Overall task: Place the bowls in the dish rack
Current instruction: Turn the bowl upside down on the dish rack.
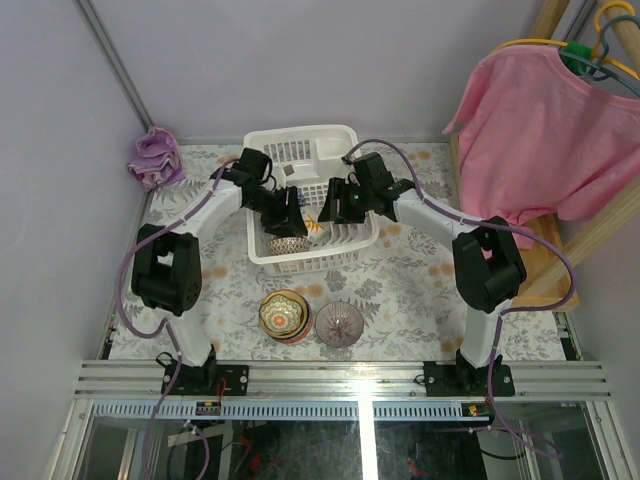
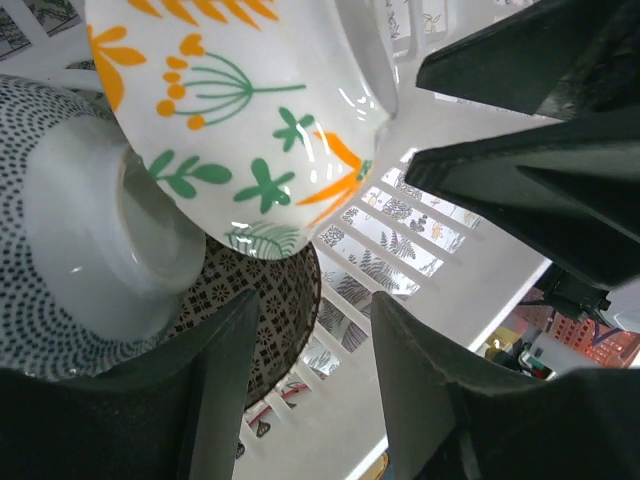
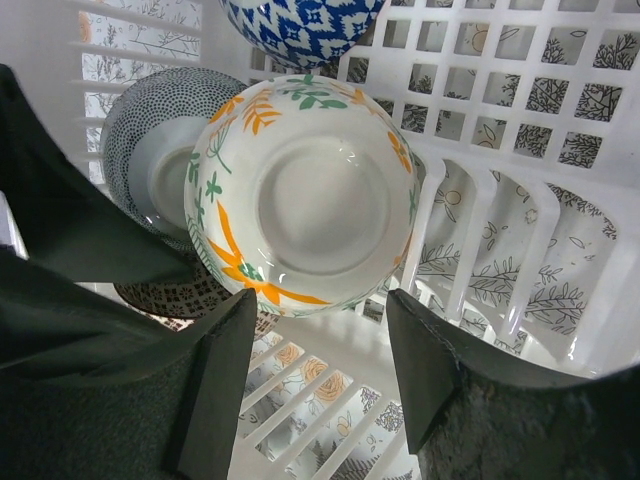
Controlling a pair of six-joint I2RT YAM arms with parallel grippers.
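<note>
While the left end effector (image 2: 310,400) and right end effector (image 3: 320,390) hung spread — gripping nothing — each would best lift straight out of the dish rack (image 1: 300,265), sparing the flower bowl (image 3: 300,200).

The top camera looks down from above and behind the arm bases, far enough to take in the whole table (image 1: 400,290) and the dish rack (image 1: 325,262). Both wrist cameras sit very near, inside the rack. They share the flowered bowl (image 2: 240,130): left sees its side, right its foot.
</note>
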